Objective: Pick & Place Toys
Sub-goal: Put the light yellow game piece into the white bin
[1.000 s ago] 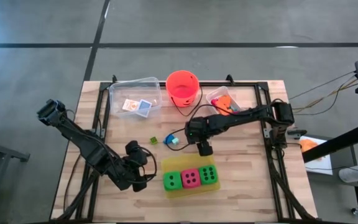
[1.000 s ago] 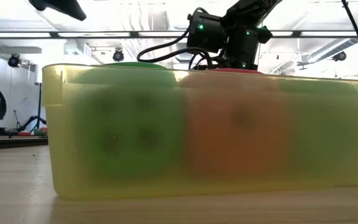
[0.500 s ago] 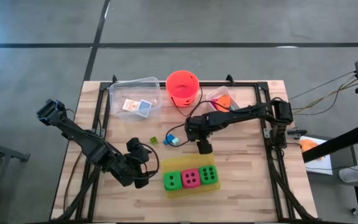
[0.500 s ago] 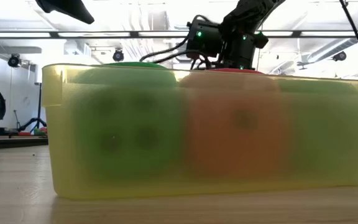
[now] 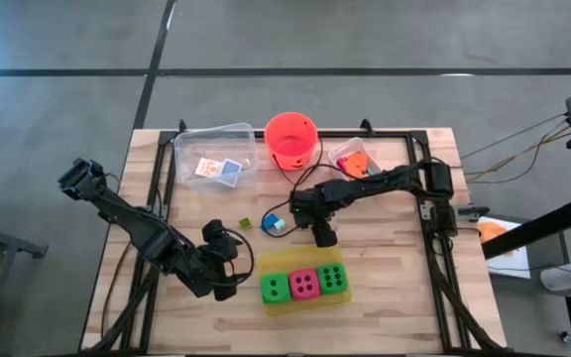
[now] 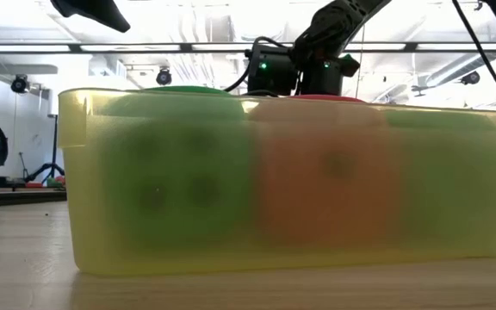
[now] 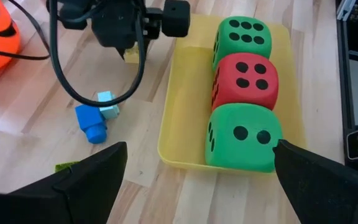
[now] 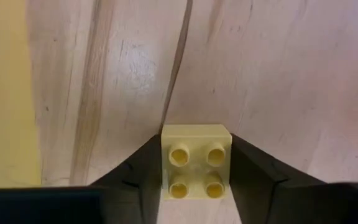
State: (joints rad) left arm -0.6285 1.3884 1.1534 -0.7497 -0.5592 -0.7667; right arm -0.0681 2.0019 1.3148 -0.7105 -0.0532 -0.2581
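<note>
Two green dice and a pink die sit side by side in the yellow tray near the front. My right gripper stands just beyond the tray, shut on a pale yellow brick. My left gripper is open and empty, left of the tray; its wrist view looks across the tray wall. A blue brick and a small green piece lie on the table. Two cards lie in a clear bin. My right gripper pinches the yellow brick's two opposite sides between its two fingers, studs facing the wrist camera. The fingers point down from above. Whether the brick rests on the wood or hangs just above it, I cannot tell.
The orange-red bucket stands at the far edge, with a clear bin to its left and a small clear container of orange pieces to its right. A black cable runs from the bucket's side toward my right wrist.
My right gripper has come down a little, its fingers closing on the yellow brick just beyond the tray.
</note>
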